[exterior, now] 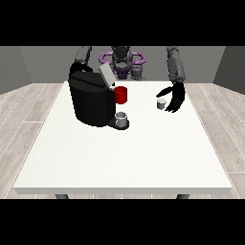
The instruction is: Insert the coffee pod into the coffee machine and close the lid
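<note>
A small grey coffee pod (161,104) stands on the white table (124,158) at the right. The hand at the view's right (176,98) hovers just beside it, fingers relaxed and spread around it without closing. A black coffee machine (91,99) sits at the left of the table with its grey lid (106,75) tilted up. A grey cup (121,118) rests on the machine's drip base. The hand at the view's left is hidden behind the machine.
A red pod holder juts from the machine's side, above the grey cup. The table's front half is bare white surface. Wooden floor surrounds the table.
</note>
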Motion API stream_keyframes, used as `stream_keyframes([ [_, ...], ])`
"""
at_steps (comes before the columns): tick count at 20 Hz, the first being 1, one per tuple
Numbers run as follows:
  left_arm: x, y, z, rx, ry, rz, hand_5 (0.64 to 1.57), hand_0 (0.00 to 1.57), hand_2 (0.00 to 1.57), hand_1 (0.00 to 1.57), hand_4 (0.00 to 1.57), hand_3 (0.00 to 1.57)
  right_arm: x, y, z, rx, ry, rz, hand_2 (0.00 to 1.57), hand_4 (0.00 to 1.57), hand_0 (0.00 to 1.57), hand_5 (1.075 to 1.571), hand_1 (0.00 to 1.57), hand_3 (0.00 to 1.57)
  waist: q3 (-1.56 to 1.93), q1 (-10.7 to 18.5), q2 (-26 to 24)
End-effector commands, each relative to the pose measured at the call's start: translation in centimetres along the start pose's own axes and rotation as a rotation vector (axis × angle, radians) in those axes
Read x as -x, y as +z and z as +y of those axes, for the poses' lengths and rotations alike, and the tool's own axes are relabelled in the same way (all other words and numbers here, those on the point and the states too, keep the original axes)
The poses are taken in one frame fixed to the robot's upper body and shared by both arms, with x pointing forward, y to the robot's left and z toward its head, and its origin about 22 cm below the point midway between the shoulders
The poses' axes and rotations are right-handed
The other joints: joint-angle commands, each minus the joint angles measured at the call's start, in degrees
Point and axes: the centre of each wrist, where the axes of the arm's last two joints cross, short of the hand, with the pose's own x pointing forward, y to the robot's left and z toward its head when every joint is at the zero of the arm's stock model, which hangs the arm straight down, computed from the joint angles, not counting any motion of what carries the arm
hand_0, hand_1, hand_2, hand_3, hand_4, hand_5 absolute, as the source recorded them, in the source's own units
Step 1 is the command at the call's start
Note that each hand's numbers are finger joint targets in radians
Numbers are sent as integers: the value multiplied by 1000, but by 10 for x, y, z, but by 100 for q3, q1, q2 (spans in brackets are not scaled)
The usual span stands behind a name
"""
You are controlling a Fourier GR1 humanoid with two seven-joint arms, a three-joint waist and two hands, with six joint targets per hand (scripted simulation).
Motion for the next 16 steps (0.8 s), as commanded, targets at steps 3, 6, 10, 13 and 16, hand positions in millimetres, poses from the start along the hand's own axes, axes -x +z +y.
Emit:
stream_keyframes([
  [3,-2,-8,5,-40,-78,-45,1571,673,809,673,0,551,-8,-8,4,-12,-7,-13,0,465,0,1571,0,0,-1,-31,141],
  [6,-17,-13,-16,-55,-119,-69,1571,719,864,719,229,649,14,-4,-4,16,-18,42,0,476,0,1571,0,0,2,93,-57],
  [10,-11,-13,-28,-98,-134,-105,1571,824,972,824,389,737,8,-9,4,25,-16,-6,0,487,0,1571,0,0,0,99,180],
  [13,-10,-15,-10,-121,-198,-88,1571,971,1086,971,323,863,6,-8,-3,2,-35,-1,0,515,0,1571,0,0,0,-27,86],
  [16,1,-10,-6,-65,-266,-34,1571,899,1011,899,309,776,11,-5,-7,1,-49,31,0,492,0,1571,0,0,1,-44,-41],
])
